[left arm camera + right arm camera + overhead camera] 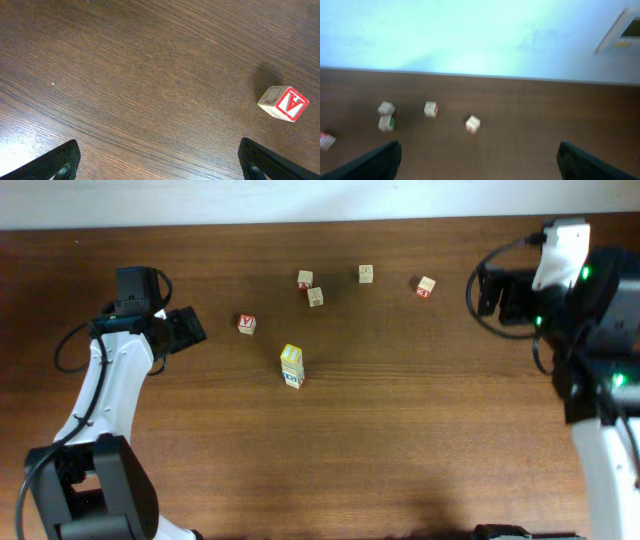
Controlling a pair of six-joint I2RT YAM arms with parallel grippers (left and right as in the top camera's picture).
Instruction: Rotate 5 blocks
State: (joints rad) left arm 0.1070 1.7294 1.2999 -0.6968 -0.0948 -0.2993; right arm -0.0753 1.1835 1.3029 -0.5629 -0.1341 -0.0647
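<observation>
1. Brown wooden table carries pale cubes along its far side.
2. Left gripper and right gripper hang spread wide, both empty.
3. Blocks sit mid-table, touching; a wide-jawed reach for one could knock its neighbours.
4. Red "A" cube nearby could be grabbed by mistake.

Overhead: distant, straight down on the whole table. Left wrist: close, steeply down at the table; its red "A" cube, right edge, lies left of centre overhead. Right wrist: high, far back, facing the wall; its pale cubes appear upper centre overhead.
</observation>
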